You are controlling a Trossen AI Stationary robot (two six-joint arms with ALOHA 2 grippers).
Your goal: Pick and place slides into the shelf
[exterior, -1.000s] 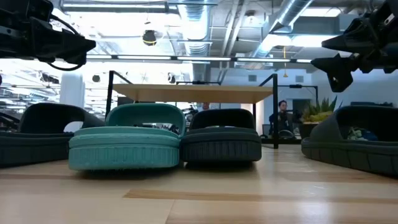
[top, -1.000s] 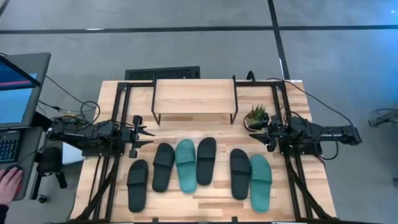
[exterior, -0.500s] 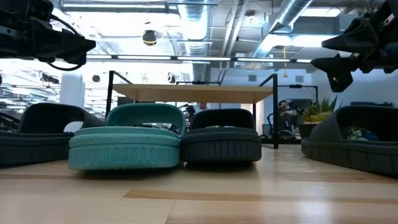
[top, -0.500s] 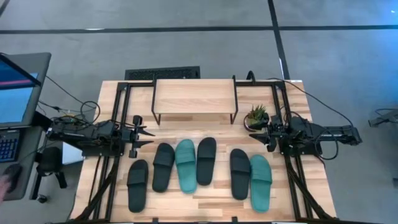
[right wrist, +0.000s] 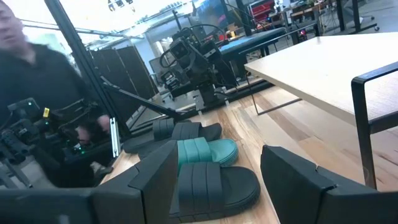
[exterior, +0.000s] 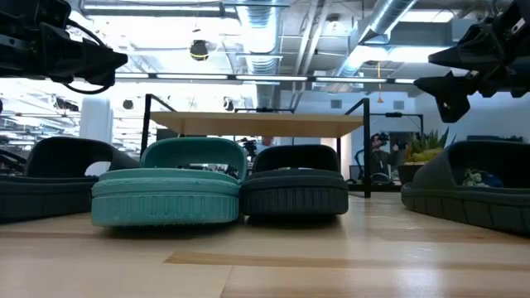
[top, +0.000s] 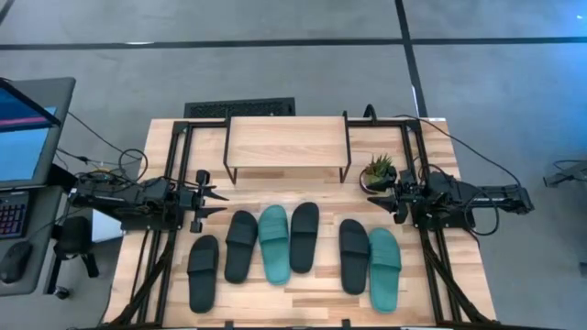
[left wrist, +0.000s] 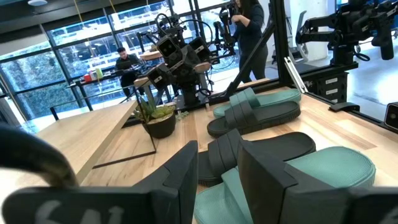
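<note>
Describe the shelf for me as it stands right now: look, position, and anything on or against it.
The shelf is a low rack with a light wooden plank top on thin black wire legs, standing upright at the table's far edge, centred between the arms. Its top is bare. From the low view, nothing can be seen under the plank. A small potted plant sits beside its right end, apart from it. All six slides lie on the table in front, none touching it.

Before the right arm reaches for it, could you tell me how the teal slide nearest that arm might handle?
The teal slide looks rubbery, so probably light and slightly bendy. Lying flat on its sole, it shouldn't roll or tip. Its wide strap likely offers the right hand a hold.
</note>
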